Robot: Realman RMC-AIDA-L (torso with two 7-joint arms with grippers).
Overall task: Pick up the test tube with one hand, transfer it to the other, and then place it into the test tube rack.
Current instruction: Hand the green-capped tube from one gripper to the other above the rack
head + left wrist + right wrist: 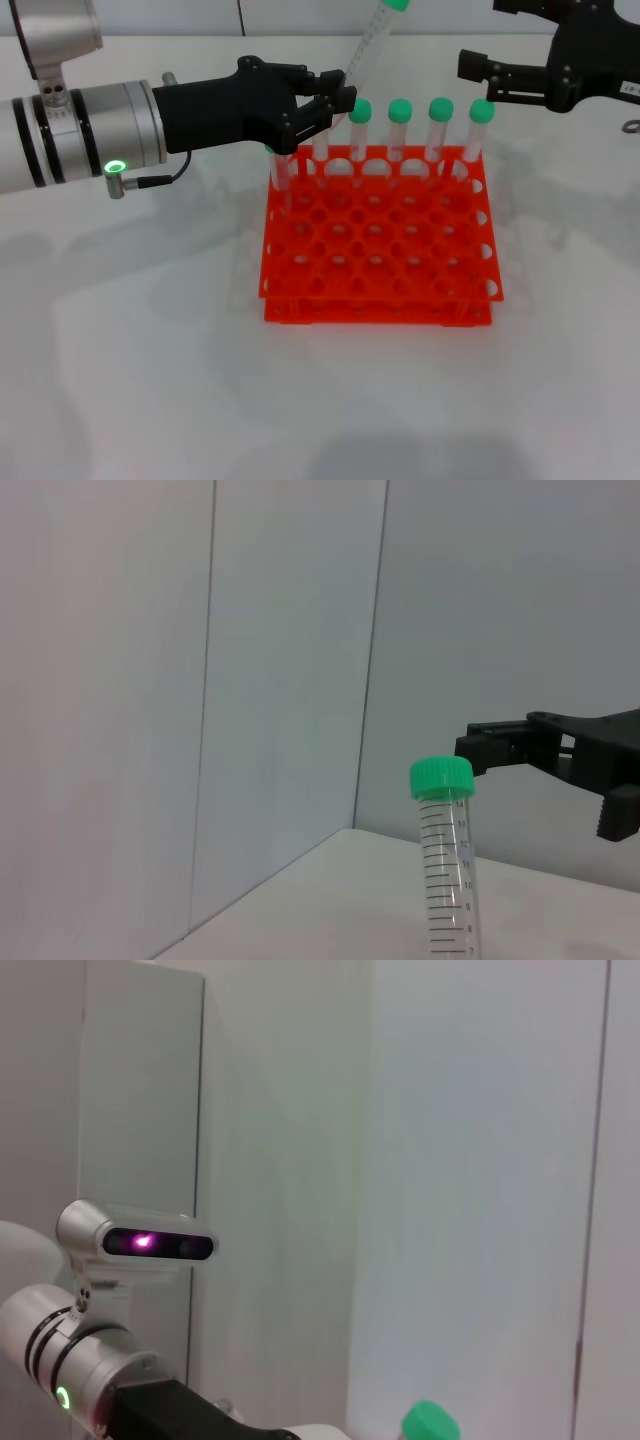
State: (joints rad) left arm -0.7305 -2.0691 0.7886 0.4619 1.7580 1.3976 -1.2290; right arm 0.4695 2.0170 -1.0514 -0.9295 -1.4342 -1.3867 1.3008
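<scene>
left end effector (335, 95) grips test tube (368, 48) above rack (380, 250).

Head view: the held test tube (368, 48) is cut by the top edge, only part of its green cap in frame; its lower end is hidden behind the left gripper (335, 95). The right gripper (480, 75) is clipped by the top and right edges, and whether its fingers are apart cannot be told. The left-corner tube in the test tube rack (380, 240) is partly hidden by the left gripper.

Left wrist view: tube bottom cut off; own fingers unseen.

Right wrist view: only the cap shows at the bottom edge.
</scene>
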